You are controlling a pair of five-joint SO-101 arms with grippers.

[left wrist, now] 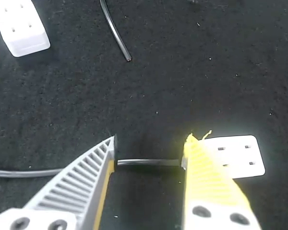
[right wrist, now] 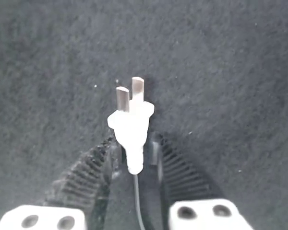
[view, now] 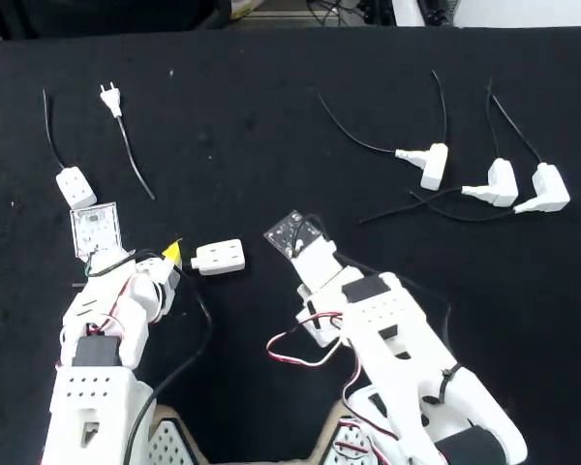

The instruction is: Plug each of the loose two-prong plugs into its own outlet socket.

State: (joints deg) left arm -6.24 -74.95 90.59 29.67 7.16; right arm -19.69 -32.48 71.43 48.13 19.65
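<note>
**Right gripper around a plug; left gripper open over a cord**

My right gripper (right wrist: 134, 146) has its fingers either side of a white two-prong plug (right wrist: 131, 125). The plug's back end lies between them, not yet pinched, so the two flat prongs point out ahead of my fingers, above the black table (right wrist: 230, 57). The plug's thin wire runs back between the fingers.

My left gripper (left wrist: 149, 153) is partly open and grips nothing. It has a grey finger on one side and a yellow finger on the other. A black cord (left wrist: 146, 163) lies across the gap, from tip to tip.

A white socket (view: 219, 256) lies flat on the table just beside the yellow fingertip, between my two arms, with its slots facing up. A second socket (view: 76, 186) lies farther off on the left side of the table, with a dark lead running away from it. Beyond that, a loose plug (view: 109, 97) rests near the far left corner, its lead trailing back toward me.

On the far right side, well apart from both grippers, three corded white pieces (view: 501, 183) lie close together. I cannot tell whether they are plugs or sockets.
</note>
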